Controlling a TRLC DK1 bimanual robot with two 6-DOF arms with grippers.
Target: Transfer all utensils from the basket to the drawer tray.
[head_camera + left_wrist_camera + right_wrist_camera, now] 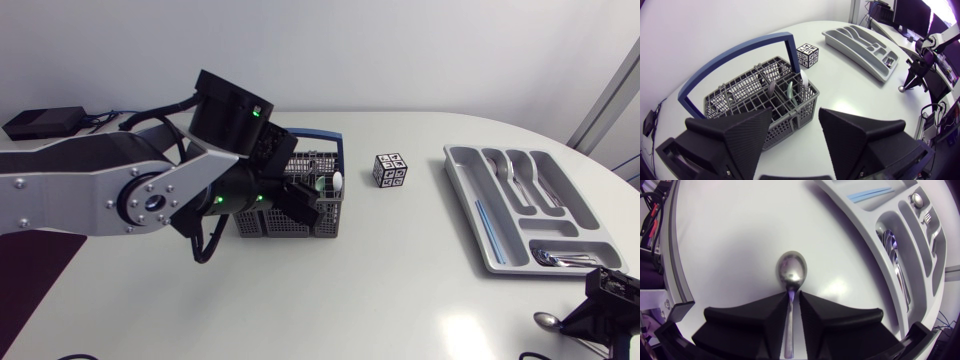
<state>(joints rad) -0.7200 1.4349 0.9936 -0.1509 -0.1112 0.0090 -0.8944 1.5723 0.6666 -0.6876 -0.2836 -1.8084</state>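
Observation:
The grey wire basket (262,225) with its blue handle (740,50) stands left of the table's middle. A few utensils (790,90) stick up in its compartments. My left gripper (303,203) hangs open just above the basket's right end, and in the left wrist view the left gripper (795,112) has nothing between its fingers. The grey drawer tray (500,255) lies at the right with cutlery in several slots. Near the table's front right edge my right gripper (791,297) is shut on the handle of a metal spoon (791,272), whose bowl (546,321) rests on the tabletop beside the tray.
A small cube with black-and-white markers (390,170) stands between the basket and the tray. A thin blue strip (487,225) lies in the tray's long left slot. Bare white tabletop spreads in front of the basket.

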